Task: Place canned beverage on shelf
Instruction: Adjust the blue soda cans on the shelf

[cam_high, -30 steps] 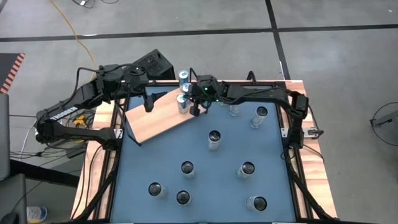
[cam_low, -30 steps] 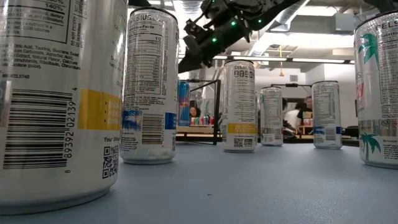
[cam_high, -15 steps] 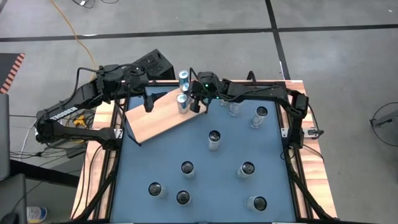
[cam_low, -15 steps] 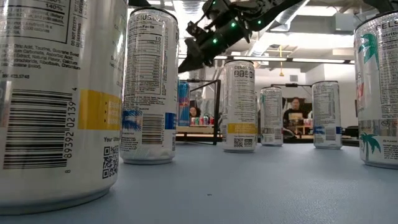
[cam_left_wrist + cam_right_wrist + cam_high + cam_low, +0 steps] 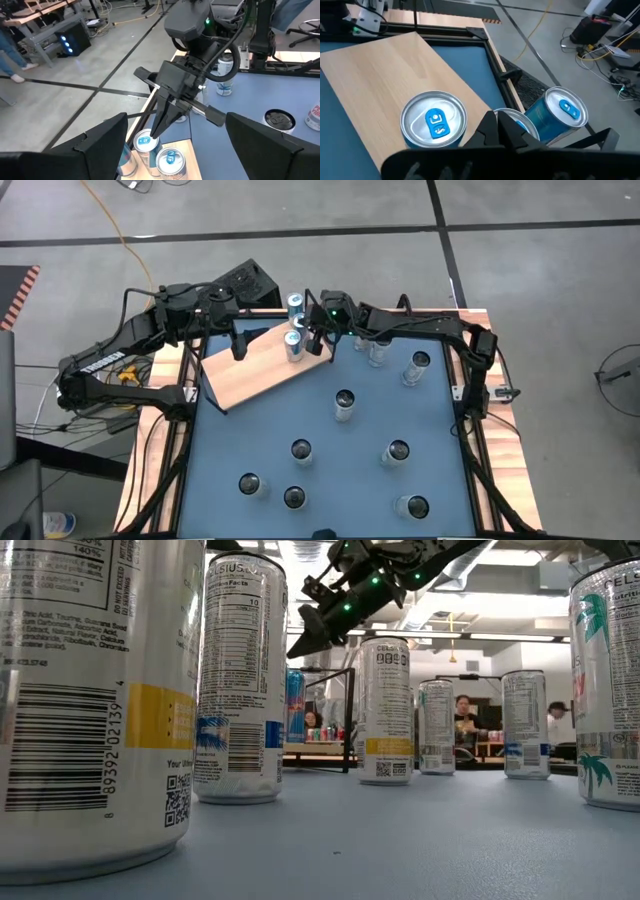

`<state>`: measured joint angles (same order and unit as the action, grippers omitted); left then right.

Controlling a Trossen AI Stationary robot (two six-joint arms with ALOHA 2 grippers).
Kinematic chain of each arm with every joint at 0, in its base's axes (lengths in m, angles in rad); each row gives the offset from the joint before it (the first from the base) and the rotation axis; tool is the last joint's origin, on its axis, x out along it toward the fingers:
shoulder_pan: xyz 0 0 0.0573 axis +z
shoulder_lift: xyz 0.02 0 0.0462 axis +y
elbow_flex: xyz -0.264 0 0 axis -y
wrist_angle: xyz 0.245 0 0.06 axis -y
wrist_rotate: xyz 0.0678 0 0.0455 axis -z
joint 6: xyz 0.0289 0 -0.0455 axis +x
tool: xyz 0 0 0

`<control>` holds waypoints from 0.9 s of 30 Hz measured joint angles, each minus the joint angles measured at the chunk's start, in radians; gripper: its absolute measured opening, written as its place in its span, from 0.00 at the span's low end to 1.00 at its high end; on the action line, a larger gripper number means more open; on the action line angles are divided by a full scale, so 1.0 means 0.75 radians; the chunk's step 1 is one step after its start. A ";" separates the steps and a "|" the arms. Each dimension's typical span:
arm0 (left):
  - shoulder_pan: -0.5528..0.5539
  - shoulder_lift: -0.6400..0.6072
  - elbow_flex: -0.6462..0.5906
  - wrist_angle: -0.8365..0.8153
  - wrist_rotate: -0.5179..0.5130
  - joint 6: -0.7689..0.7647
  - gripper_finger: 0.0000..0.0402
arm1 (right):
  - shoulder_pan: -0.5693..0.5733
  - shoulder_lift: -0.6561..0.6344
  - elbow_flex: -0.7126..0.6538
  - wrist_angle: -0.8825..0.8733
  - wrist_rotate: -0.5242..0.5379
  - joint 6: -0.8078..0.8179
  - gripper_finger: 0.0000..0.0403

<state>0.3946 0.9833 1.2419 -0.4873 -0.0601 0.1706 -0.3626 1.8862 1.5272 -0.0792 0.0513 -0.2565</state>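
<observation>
Three blue cans (image 5: pixel 294 343), nine silver cans (image 5: pixel 344 404).

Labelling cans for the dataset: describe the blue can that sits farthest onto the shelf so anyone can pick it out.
Find the pale-wood shelf lying at an angle at the table's far left corner. Three blue-topped cans cluster at its far end below the shut right gripper. The one meant stands fully on the wood, nearest the open board; the other two stand behind it toward the edge.

right arm reaching toward 11 o'clock, right gripper (image 5: pixel 317 343) raised, fingers pinched together, left arm folded at 10 o'clock, left gripper (image 5: pixel 236 337) apparently spread wide, empty
</observation>
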 joint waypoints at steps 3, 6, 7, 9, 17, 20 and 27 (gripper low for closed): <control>0.000 0.000 0.000 0.001 0.000 0.000 0.81 | 0.000 0.000 0.000 -0.015 0.000 -0.006 0.00; 0.000 0.000 0.000 0.001 0.000 -0.001 0.81 | -0.001 0.000 0.000 -0.027 0.000 -0.008 0.00; 0.000 0.000 0.000 0.001 0.000 -0.001 0.81 | -0.004 0.000 -0.003 -0.021 0.000 -0.009 0.00; 0.000 0.000 0.000 0.001 0.000 -0.001 0.81 | -0.009 0.000 -0.011 -0.012 -0.001 -0.008 0.00; 0.000 0.000 0.000 0.001 0.000 -0.004 0.81 | -0.009 0.001 -0.012 -0.039 -0.001 -0.008 0.00; 0.000 0.000 0.000 0.001 0.000 -0.004 0.81 | -0.009 0.001 -0.012 -0.048 -0.001 -0.001 0.00; 0.000 0.000 0.000 0.000 0.000 -0.013 0.81 | -0.007 0.001 -0.013 -0.077 -0.002 0.001 0.00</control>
<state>0.3946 0.9833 1.2419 -0.4873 -0.0601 0.1608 -0.3682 1.8870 1.5177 -0.1370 0.0498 -0.2558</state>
